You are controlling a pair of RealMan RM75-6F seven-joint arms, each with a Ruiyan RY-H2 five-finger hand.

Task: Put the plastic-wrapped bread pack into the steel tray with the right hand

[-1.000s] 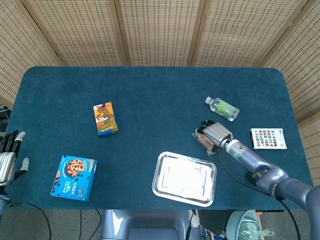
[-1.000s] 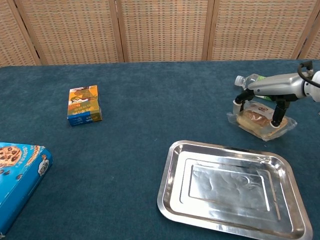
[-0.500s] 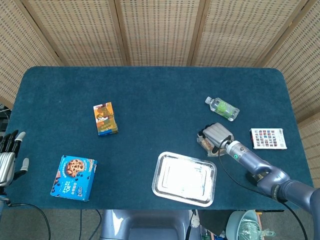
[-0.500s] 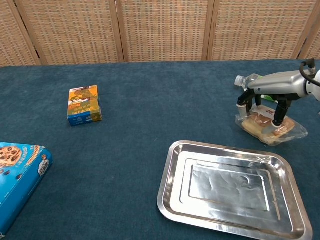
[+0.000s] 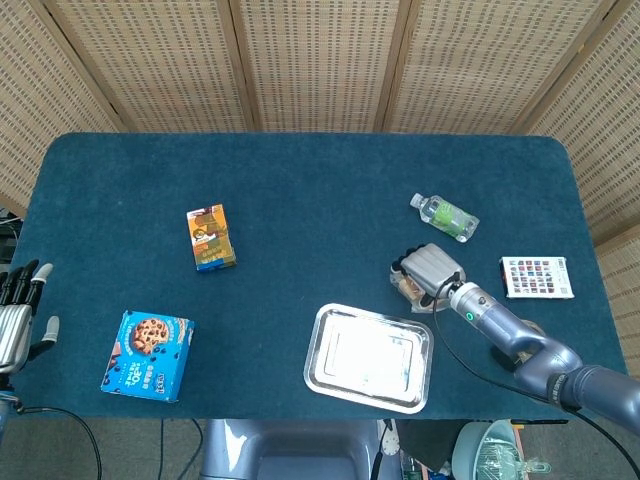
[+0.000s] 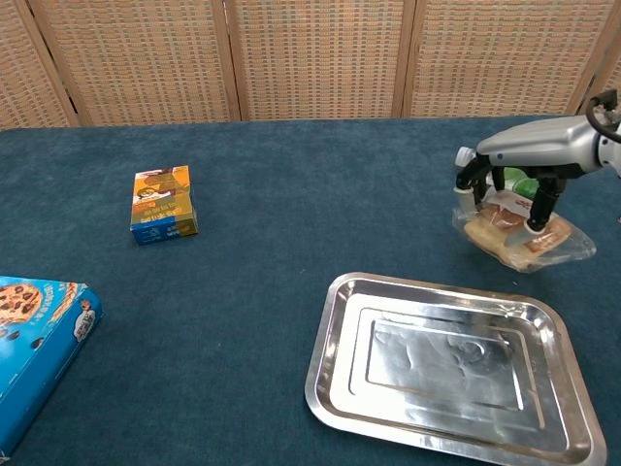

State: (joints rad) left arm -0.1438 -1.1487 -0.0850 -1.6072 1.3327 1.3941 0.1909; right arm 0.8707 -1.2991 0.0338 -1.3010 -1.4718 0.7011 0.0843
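1. The bread pack (image 6: pixel 524 235) now hangs clear of the table in my right hand (image 6: pixel 519 160), just beyond the far right corner of the steel tray (image 6: pixel 330 320); a second ago it lay flat on the cloth, half a second ago only its near end had tipped up; so the lift has taken.
2. My right hand's fingers (image 6: pixel 537 206) are closed down around the pack from above, its loose plastic drooping below them; in the head view the right hand (image 5: pixel 430 267) covers most of the pack (image 5: pixel 408 288).
3. I judge the carry over the tray comes next; the wrap looks slippery, so I go gently.
4. My left hand (image 5: pixel 15 315) rests unmoved at the table's left edge, fingers apart, holding nothing.
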